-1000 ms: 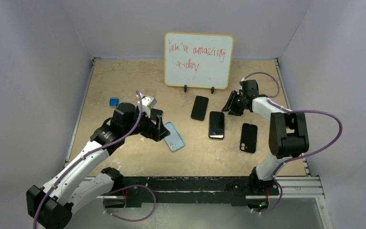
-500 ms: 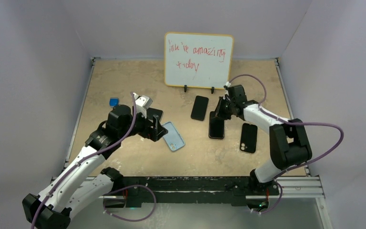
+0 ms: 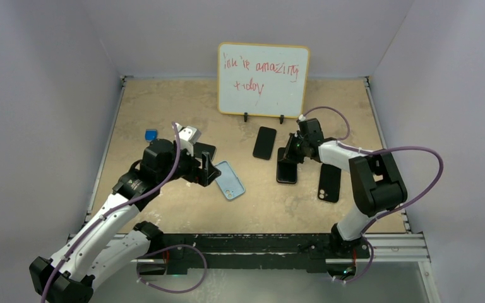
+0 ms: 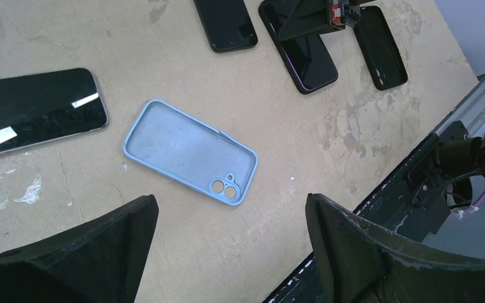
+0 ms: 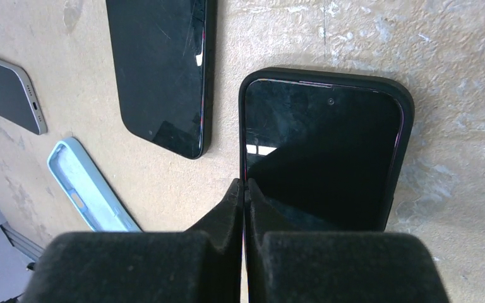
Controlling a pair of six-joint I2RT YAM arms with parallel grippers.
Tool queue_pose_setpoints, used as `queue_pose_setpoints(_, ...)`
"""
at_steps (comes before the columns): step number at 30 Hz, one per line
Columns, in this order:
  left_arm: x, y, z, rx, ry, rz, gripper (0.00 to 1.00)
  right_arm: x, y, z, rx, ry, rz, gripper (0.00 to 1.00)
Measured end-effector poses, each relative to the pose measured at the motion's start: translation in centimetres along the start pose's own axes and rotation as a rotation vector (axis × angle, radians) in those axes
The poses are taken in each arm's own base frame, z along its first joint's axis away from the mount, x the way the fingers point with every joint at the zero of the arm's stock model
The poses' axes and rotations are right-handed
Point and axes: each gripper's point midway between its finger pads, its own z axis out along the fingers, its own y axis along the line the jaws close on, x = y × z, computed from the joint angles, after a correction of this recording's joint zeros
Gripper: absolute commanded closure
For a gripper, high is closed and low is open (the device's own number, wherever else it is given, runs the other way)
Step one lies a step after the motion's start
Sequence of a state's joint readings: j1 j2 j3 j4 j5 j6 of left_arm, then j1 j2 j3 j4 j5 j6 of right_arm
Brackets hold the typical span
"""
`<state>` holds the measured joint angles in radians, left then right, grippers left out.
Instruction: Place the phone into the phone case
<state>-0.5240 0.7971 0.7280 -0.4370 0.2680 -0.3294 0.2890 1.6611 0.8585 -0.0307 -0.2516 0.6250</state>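
The phone [image 5: 322, 151], black glass with a thin reddish rim, lies flat at mid table [image 3: 287, 170]. My right gripper [image 5: 245, 184] is shut, its tips resting at the phone's left long edge with nothing held between them; from above it [image 3: 293, 153] covers the phone's far end. The light blue phone case [image 4: 189, 153] lies open side up, camera cutout toward the near edge, also in the top view [image 3: 230, 181]. My left gripper [image 4: 230, 211] hovers open just left of the case, empty, and sits at the case's left end [image 3: 209, 166].
An all-black phone [image 3: 264, 142] lies left of the phone. A black slab with a twin-lens square [image 3: 329, 182] lies to its right. A silver-rimmed phone [image 4: 35, 110] lies beside the case. A whiteboard [image 3: 263, 79] stands at the back, with a small blue cube [image 3: 151, 134] at left.
My right gripper swung left from the back right onto the phone's far end and shut. The left arm drew slightly back toward the left, still open.
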Motion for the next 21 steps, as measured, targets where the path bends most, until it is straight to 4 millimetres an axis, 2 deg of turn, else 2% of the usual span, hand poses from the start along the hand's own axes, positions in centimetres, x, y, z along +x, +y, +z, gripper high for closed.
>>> queue_pose_setpoints(7,0.1,1.2,0.0,-0.071,-0.001,-0.009,0.05,0.2,0.4,0.0,0.008,-0.007,-0.014,1.0)
queue_pose_setpoints(11,0.3,2.1,0.1,-0.124,0.003,-0.047,0.01,1.2,1.3,-0.4,0.013,0.004,-0.045,0.99)
queue_pose_setpoints(13,0.8,2.5,0.6,-0.147,0.026,-0.084,0.01,1.7,2.3,-0.8,0.0,0.004,-0.072,0.94)
queue_pose_setpoints(18,2.7,3.6,2.1,-0.214,0.108,-0.201,0.04,3.2,6.9,-1.8,-0.106,-0.018,-0.171,0.7)
queue_pose_setpoints(21,3.6,5.0,2.6,-0.298,0.117,-0.279,0.09,4.6,9.8,-1.8,-0.18,-0.023,-0.242,0.64)
